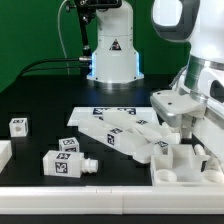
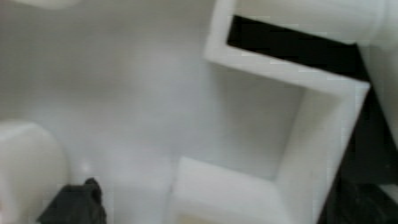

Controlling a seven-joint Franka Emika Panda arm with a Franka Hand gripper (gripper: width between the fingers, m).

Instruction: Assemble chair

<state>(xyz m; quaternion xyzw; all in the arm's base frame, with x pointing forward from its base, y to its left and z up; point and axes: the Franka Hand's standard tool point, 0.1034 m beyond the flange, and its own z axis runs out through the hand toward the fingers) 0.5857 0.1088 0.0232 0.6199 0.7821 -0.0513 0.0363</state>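
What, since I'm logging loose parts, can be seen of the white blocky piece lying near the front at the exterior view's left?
The blocky piece is white, plastic-looking and box-shaped, with black-and-white square tags on its top and front faces. A short round stub projects from its end toward the exterior view's right. It lies flat on the black table, apart from the flat slabs; only the table touches it. The wrist view does not show it.
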